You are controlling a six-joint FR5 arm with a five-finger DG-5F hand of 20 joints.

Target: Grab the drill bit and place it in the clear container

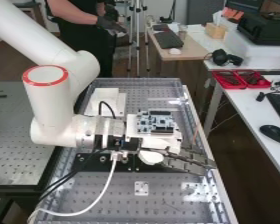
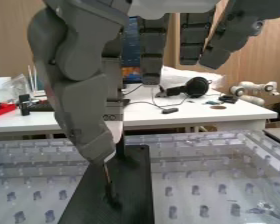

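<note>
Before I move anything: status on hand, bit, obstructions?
Hand over the bench, grip unconfirmed. Drill bit right by its lowest tip in the wrist view. Black plate directly behind the bit, contact unclear; likely the thing to watch.

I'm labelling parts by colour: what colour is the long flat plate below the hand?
Black. The plate shows best in the wrist view.

The wrist view's top edge cuts off the hand (image 1: 190, 161), which hides the drill bit's (image 2: 107, 175) upper end.
</note>
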